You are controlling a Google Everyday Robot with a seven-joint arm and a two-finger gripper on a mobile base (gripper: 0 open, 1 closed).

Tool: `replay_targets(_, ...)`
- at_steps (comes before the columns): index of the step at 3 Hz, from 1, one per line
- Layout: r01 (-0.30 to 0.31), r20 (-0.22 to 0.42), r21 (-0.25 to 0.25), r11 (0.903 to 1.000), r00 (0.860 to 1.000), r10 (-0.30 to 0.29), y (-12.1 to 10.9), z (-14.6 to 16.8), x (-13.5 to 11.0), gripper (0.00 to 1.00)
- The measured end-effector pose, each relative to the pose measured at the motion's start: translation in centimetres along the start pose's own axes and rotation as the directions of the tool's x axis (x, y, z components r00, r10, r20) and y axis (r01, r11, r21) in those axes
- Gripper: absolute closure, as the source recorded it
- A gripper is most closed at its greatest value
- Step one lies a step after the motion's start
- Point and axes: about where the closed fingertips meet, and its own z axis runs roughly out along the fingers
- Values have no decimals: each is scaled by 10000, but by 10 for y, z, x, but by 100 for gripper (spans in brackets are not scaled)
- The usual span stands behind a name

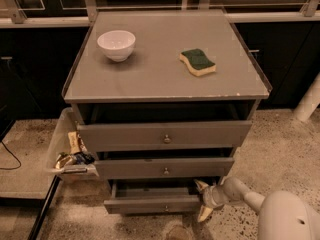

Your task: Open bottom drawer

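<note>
The bottom drawer point(152, 204) is the lowest grey front of the cabinet, with a small round knob point(166, 208) at its centre. It stands pulled out a little, and its grey interior point(150, 189) shows as a strip above the front. My gripper point(203, 200) is at the drawer's right end, low near the floor, on the white arm point(250, 199) that comes in from the lower right. One fingertip point(201, 185) sits above the drawer's right corner and the other point(204, 214) below it.
The two upper drawers point(164, 136) point(165, 168) also stand slightly out. A white bowl point(116, 44) and a green-and-yellow sponge point(198, 62) lie on the cabinet top point(165, 79). A clear bin of packets point(70, 154) stands at the cabinet's left. A white pipe point(307, 101) stands at the right.
</note>
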Motion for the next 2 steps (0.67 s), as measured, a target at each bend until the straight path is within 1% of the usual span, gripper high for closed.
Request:
replay_targets(1, -124, -292, -81, 9999, 9995, 122, 1, 5, 4, 0)
replay_targets(2, -124, -291, -82, 9999, 9995, 122, 1, 5, 4, 19)
